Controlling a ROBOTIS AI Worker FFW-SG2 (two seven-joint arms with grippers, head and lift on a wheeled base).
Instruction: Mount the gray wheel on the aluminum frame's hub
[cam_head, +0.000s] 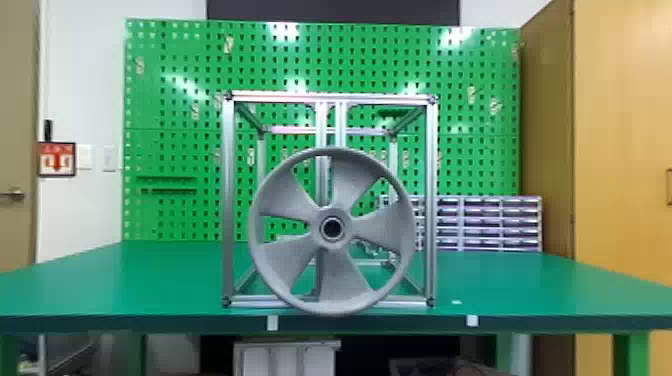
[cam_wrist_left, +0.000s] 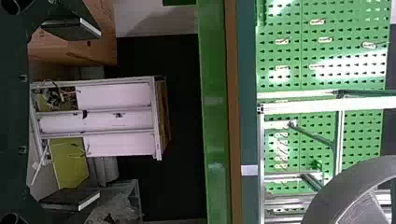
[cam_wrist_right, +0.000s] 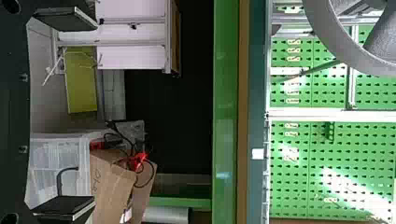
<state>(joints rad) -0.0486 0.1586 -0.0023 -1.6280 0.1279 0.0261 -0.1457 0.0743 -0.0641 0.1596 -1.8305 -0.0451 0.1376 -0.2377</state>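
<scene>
Clock positions are taken from the head view, with the gray wheel (cam_head: 285, 200) at the centre of the dial. The green surface (cam_head: 150, 280) is backed by a green pegboard (cam_head: 172, 115) with pale hooks. A rack of small drawers (cam_head: 480, 220) is noted at three o'clock, a wooden cabinet (cam_head: 620, 150) between two and three, a door (cam_head: 17, 115) between nine and ten.

The aluminum frame (cam_head: 228, 200) is set upright on the surface. Its two middle uprights are partly covered by the wheel, which faces outward, its spokes at roughly one, three, six, eight and ten. Whether the wheel is seated on the hub cannot be told.

In the left wrist view, the jaws of the left gripper (cam_wrist_left: 70, 114) are parted wide and unloaded. In the right wrist view, the right gripper (cam_wrist_right: 64, 113) is likewise found released; a clear plastic bin (cam_wrist_right: 56, 163), a cardboard box (cam_wrist_right: 109, 179) and red and black cables (cam_wrist_right: 138, 161) are seen below surface level.

A red-and-white sign (cam_head: 57, 159) is mounted before ten o'clock. The surface's front edge is marked by white labels at seven (cam_head: 272, 322) and four. Dark writing is borne by the cardboard box.
</scene>
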